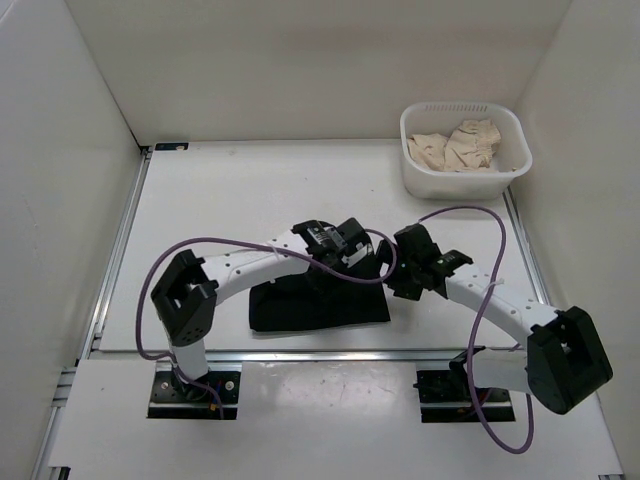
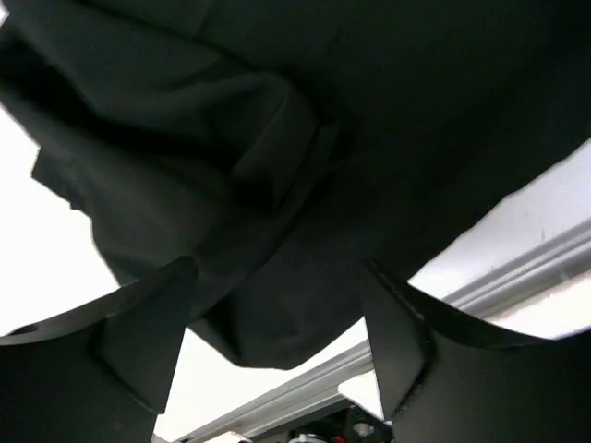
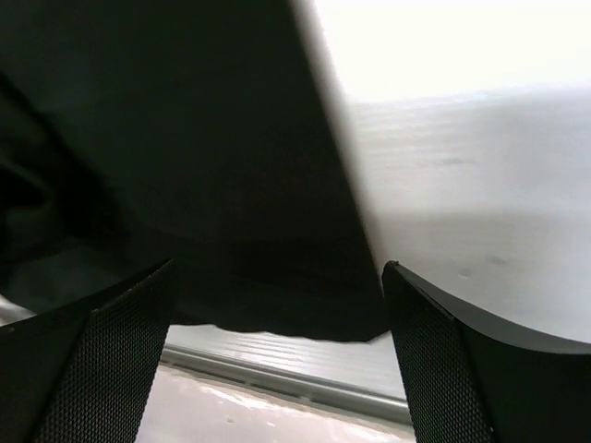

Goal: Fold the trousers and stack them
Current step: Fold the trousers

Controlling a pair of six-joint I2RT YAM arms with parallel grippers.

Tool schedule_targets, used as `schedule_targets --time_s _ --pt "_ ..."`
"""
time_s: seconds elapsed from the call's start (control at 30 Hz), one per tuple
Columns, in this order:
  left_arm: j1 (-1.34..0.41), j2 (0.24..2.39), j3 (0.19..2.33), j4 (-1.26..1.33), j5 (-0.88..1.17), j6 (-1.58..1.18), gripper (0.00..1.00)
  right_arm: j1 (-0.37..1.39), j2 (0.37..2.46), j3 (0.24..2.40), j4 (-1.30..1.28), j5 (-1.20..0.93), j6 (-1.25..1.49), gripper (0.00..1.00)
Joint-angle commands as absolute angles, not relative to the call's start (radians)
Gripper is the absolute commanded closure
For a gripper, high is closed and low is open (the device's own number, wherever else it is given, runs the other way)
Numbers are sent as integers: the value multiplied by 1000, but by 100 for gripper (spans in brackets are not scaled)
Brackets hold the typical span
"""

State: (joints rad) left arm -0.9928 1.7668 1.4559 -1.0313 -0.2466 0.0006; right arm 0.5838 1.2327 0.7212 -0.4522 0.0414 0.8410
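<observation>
**Both grippers spread wide above a folded black bundle**

The trousers [image 1: 318,305] lie as a compact dark block on the table [image 1: 220,200], towards 6 o'clock and just inside the rail [image 1: 300,352] that runs along the near edge. The block looks roughly rectangular with a fairly straight near hem, which suggests the folding is largely done. The left wrist view shows a rumpled ridge of cloth and one loose rounded corner, so the fold is not perfectly flat.

The left gripper [image 2: 277,277] hangs over the bundle's 12 to 1 o'clock edge. Its fingers [image 2: 152,318] stand well apart and no fabric is pinched between them. Cloth fills the view beyond the tips, but the gripper is well above the top layer, a likely spot for laying a fold down or pressing it.

The right gripper [image 3: 277,277] sits at the bundle's 2 to 3 o'clock side with its jaws even wider and nothing held. Its camera sees the straight right edge of the cloth against bare table, so it appears to straddle that border, well placed to square the edge or pick it up.

A white basket [image 1: 418,180] at 1 o'clock holds beige clothes [image 1: 460,145], well apart from the trousers. Whether the stack belongs there I cannot tell, and no stacking is visible yet
</observation>
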Motion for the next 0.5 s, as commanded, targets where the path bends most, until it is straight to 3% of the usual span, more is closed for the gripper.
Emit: schedule_targets --time_s 0.0,0.07,0.2,0.23,0.4,0.47 --pt "-977 1787 1477 -979 -259 0 21 565 1209 677 -306 -67 883 6" --pt "-977 1796 1444 -954 -268 0 27 565 1223 631 -247 -106 896 6" --pt "-936 1796 1365 -904 -321 0 65 555 1264 579 -239 -106 905 10" --pt "-910 1796 1380 -904 -321 0 83 555 1276 568 -226 -132 905 13" --pt "-836 1787 1474 -904 -310 0 86 555 1347 557 -213 -153 894 37" --pt "-787 1778 1496 -904 -310 0 86 546 1361 557 -213 -167 894 60"
